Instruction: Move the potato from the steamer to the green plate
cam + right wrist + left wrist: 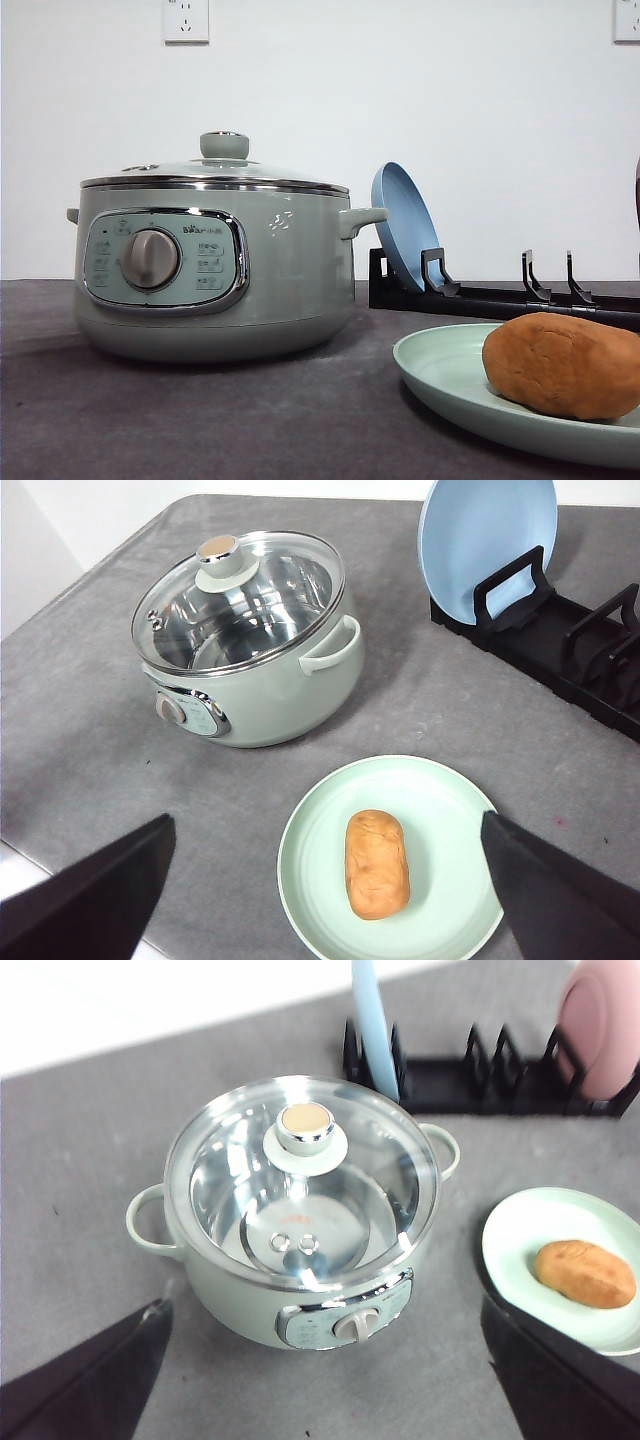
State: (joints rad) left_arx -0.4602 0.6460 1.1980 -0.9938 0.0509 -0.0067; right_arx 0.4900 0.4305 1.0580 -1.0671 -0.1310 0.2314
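Table [120, 750]: grey matte surface, carrying everything below.

Steamer [250, 650]: lid on, glass lid with knob [306, 1126] seated square. Through the glass the steel bowl looks empty. From the left gripper [320, 1400] it sits directly ahead and below; from the right gripper [320, 910] it lies ahead and off to one side, well apart.

Black dish rack [500, 295]: behind the steamer, a blue plate [485, 545] leaning upright in one slot, a pink plate [600, 1030] at the far end.

Green plate [440, 790]: flat on the table, just ahead of and beneath the right gripper.

Potato [377, 863]: lying on the green plate, roughly centred, resting on its long side. Nothing is touching it.

Grippers: both have fingers spread wide, nothing between them. Left fingers [90, 1380] and right fingers [95, 890] sit at the frame corners, clear of all objects.

Judgement: transfer looks complete; potato delivered, lid back on the steamer. Step in hand is the finish or retreat. The next move calls for nothing more than lifting both arms clear without brushing the plate rim or the steamer handles.
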